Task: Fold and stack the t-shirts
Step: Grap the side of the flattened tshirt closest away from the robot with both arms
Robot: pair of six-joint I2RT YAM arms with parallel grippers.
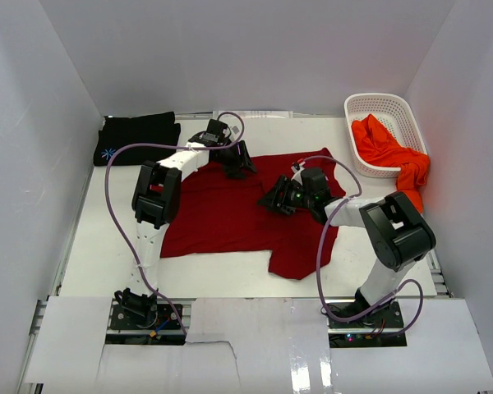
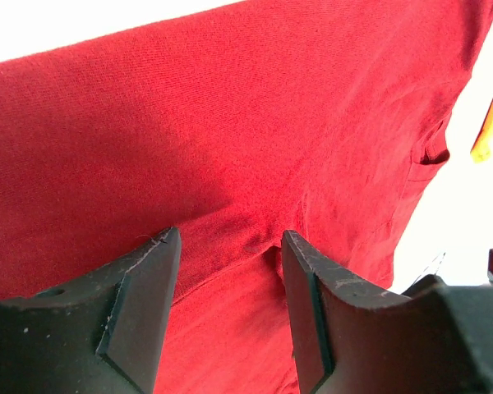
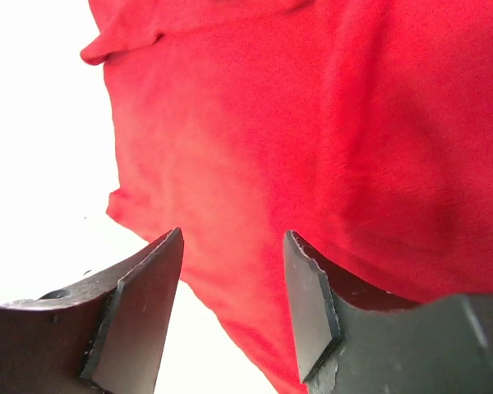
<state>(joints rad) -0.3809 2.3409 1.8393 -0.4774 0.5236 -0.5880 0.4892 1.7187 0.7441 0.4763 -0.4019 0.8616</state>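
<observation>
Plainly left fingers [image 2: 140, 304] and right fingers [image 3: 140, 312] stand apart, angled down over the dark red t-shirt [image 1: 222, 213].

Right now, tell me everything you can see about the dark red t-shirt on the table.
The dark red t-shirt is plain, soft knit cloth. It lies spread mostly flat, lightly wrinkled, on the middle of the white table, one part jutting toward the near edge on the right. Both arms' open jaws hang over it, empty; contact is unclear.
</observation>
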